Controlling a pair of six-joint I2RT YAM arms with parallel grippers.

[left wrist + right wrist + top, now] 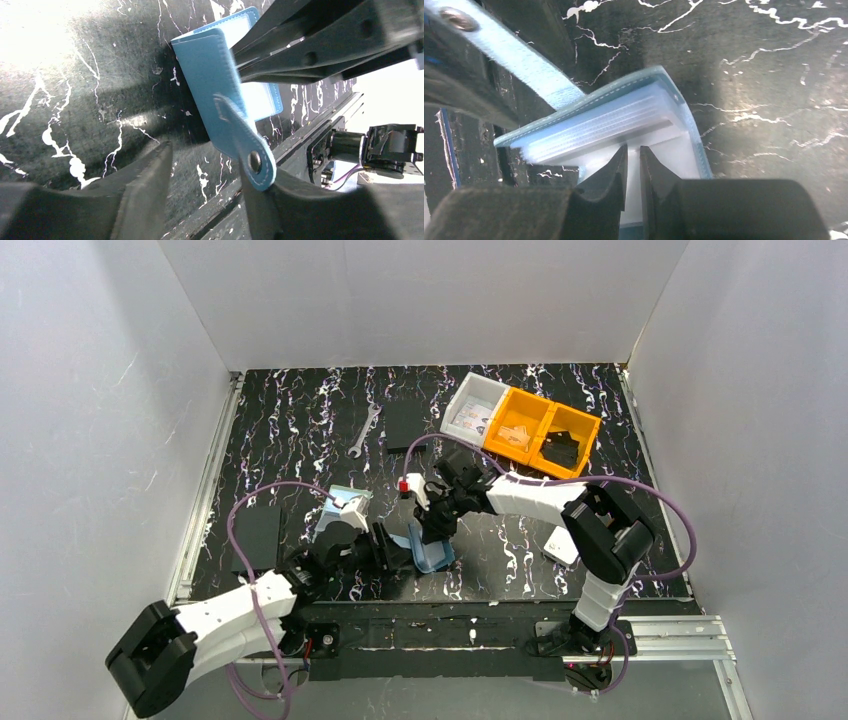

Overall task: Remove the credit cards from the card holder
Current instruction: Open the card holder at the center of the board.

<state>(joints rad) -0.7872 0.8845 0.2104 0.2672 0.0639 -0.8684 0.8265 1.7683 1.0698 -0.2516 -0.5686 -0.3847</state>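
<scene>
On the left, the left gripper point(207, 162) is seen with its fingers spread wide, low over the black marbled table point(75, 125). Nothing is pinched between them, though the holder's strap tab point(252, 160), with its metal snap, lies against the inner face of one finger. In the middle, near the table's front edge and between the two arms, the card holder point(215, 75) is propped partly open on the surface. On the right, the right gripper point(633, 152) is set at the open holder, its fingers drawn almost together with only a narrow slot left. Whether a card edge is nipped there cannot be told.

The step in hand is judged to be the opening of the card holder. It would be done best if the cover or strap were pinned by the left gripper, so that the holder is not dragged along. Once it is open, a single card edge, not a whole pocket leaf, would then be taken by the right and drawn out along the pocket's mouth.

The holder is seen as a bright blue stitched booklet. Inside, a fanned stack of clear pockets point(599, 127) sits above a pale panel point(674, 150). The credit cards cannot be made out separately from the pockets.
</scene>
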